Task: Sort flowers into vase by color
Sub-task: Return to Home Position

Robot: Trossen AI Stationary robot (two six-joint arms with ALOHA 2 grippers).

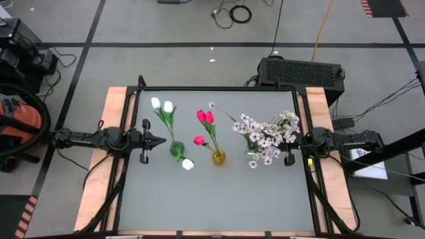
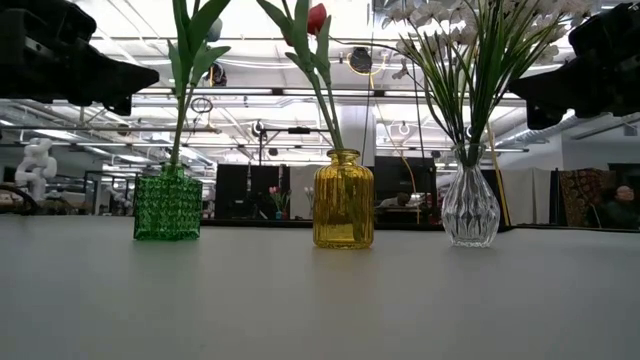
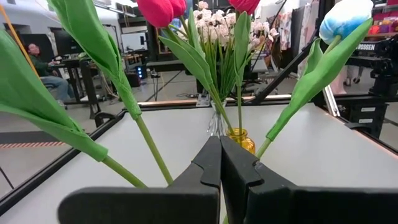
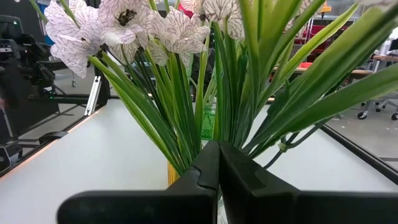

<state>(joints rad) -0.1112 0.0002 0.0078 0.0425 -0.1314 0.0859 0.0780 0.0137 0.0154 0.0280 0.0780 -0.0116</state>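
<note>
Glass in three colours stands in a row across the middle of the grey table (image 1: 219, 199), seen from above. At the centre is a ribbed amber bottle vase (image 2: 343, 200) holding pink-red tulips (image 1: 205, 117). At its 9 o'clock sits a square green vase (image 2: 167, 204), its walls studded with small bumps, holding white tulips (image 1: 161, 104) on leafy stems; one white head droops toward 5 o'clock. At the amber vase's 3 o'clock is a clear faceted vase (image 2: 470, 207), narrow at the neck, filled with sprays of tiny pale blossoms (image 1: 265, 135) and thin grass-like leaves. The left gripper (image 1: 156, 140) hovers at the table's 9 o'clock side, pointing toward the green vase, its two dark fingers pressed together and holding nothing. The right gripper (image 1: 290, 141) hovers at 3 o'clock, just beside the blossoms, its fingers likewise pressed together and empty. Beyond the table, a dark stand (image 3: 364, 47) carries white lettering, of which only "ROSSEN" reads.
</note>
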